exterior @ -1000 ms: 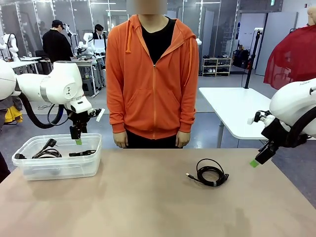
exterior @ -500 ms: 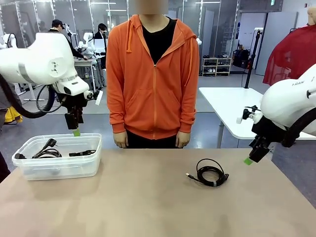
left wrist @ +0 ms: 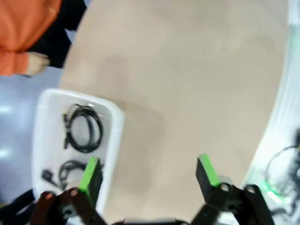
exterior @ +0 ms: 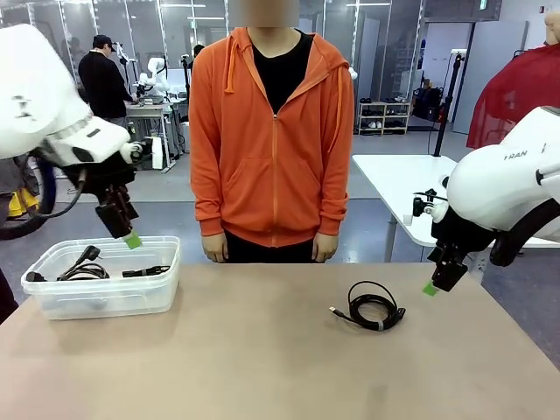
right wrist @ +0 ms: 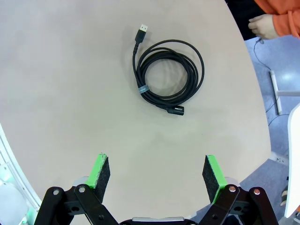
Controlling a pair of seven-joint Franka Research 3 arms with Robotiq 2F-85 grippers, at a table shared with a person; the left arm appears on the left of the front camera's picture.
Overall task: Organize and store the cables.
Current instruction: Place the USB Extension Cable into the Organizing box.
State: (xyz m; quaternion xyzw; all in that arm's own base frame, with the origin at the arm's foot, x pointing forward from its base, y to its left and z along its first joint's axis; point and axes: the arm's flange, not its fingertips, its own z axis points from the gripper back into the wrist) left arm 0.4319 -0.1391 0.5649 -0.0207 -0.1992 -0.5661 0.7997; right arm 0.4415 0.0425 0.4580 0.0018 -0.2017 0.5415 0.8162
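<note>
- The left pincer point(exterior: 131, 238) hangs tilted in the air above the far edge of a clear plastic bin point(exterior: 109, 302). Its green-padded fingers are spread wide, released, with nothing between them.
- The bin stands at the left end of the counter point(exterior: 262, 367). Inside it lie the stored cables point(exterior: 86, 269), black cords in loops. The left wrist view shows them as two bundles on the pale bottom, blurred.
- A person in an orange hoodie point(exterior: 271, 131) stands at the far side, near the middle, arms down and hands level with the counter's far edge.
- One coiled cable point(exterior: 374, 306) lies flat on the counter right of the middle, well apart from the bin. In the right wrist view it is a neat black loop with a small flat connector point(right wrist: 142, 31) sticking out.
- The right pincer point(exterior: 430, 287) hovers above the counter just right of the coiled cable, not touching it. Its fingers are released and wide apart, with only bare counter between the pads.
</note>
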